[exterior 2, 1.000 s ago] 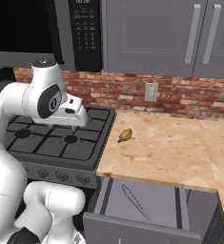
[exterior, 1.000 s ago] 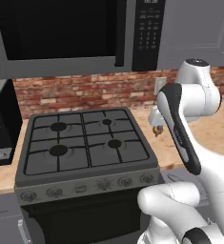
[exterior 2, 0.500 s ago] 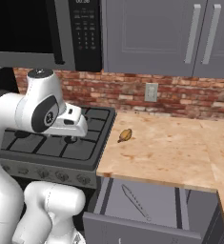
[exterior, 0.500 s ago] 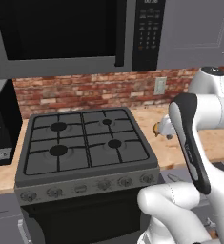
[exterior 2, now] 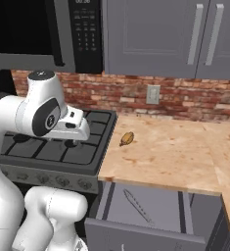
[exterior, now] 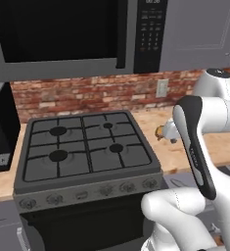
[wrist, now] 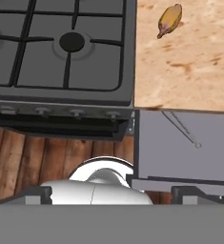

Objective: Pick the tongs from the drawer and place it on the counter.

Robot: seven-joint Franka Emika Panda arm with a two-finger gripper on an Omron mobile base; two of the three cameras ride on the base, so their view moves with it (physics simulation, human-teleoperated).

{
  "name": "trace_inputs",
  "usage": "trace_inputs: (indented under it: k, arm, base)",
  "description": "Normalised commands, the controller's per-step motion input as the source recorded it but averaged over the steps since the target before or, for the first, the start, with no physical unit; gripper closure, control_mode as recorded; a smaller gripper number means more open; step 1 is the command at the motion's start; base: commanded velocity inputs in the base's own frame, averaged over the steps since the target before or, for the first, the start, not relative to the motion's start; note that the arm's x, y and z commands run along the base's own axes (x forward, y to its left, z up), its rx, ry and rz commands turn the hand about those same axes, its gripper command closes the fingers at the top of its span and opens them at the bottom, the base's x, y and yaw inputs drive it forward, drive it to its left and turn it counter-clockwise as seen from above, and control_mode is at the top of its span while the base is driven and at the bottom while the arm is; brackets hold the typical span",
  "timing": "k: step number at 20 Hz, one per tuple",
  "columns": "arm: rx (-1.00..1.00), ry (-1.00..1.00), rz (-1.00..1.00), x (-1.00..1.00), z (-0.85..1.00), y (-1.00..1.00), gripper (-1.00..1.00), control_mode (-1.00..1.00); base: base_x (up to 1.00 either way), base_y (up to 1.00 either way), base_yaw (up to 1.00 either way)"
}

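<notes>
From the left base view, the arm's hand hung over the counter (exterior: 219, 142) just right of the gas stove (exterior: 87, 144). From the right base view, the drawer (exterior 2: 150, 215) stood pulled open below the counter edge, the tongs (exterior 2: 138, 207) lying diagonally on its floor (a small yellow-brown lump (exterior 2: 127, 138) sat on the wood above). The hand view looked down on stove, lump and tongs; the fingers (wrist: 42, 193) stood spread wide, pinching nothing.
</notes>
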Motion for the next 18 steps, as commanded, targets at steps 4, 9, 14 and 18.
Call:
trace_inputs:
  k: [4,9,14,18]
  arm:
    - [0.0,0.0,0.0,0.0,0.0,0.0,-1.0,1.0]
    - [0.0,0.0,0.0,0.0,0.0,0.0,-1.0,1.0]
    - [0.0,0.0,0.0,0.0,0.0,0.0,-1.0,1.0]
    - [0.0,0.0,0.0,0.0,0.0,0.0,-1.0,1.0]
  base:
    - [-0.18,0.34,-0.19]
    - [-0.17,0.47,-0.25]
    - [-0.18,0.48,-0.29]
    - [-0.14,0.21,-0.28]
